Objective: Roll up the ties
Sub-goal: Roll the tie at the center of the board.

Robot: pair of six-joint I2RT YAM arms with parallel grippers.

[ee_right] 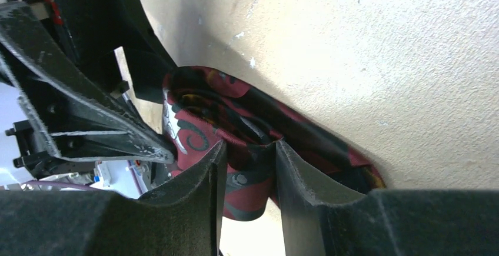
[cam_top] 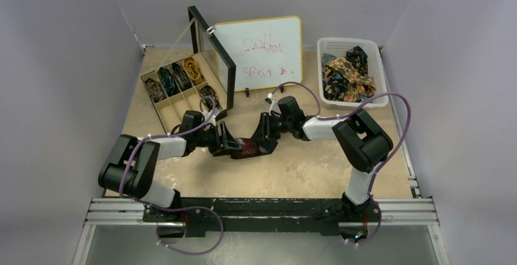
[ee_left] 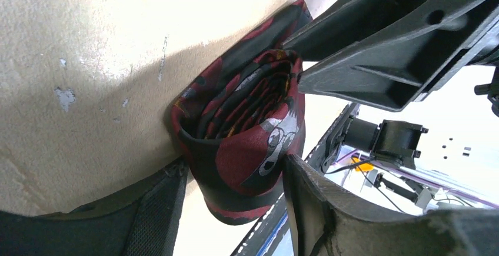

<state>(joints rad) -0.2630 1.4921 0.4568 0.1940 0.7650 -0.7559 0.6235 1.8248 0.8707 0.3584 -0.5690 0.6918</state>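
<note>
Right now the half-rolled maroon tie (cam_top: 249, 149) lies on the table (cam_top: 317, 167), coil clamped in my left gripper (ee_left: 232, 170) with its axis pointing toward that wrist, while my right gripper (ee_right: 250, 150) pinches its fabric.

A maroon and black tie (ee_left: 247, 126), wound into a loose coil with white scrollwork on its outer wrap, lies on the beige desk (ee_left: 88, 50). The left pincer (ee_left: 232, 170) brackets the coil from below, both fingers (ee_left: 329, 209) touching the fabric. The right pincer (ee_left: 294, 62) reaches in from the upper right, its tips against the coil's upper edge.
</note>
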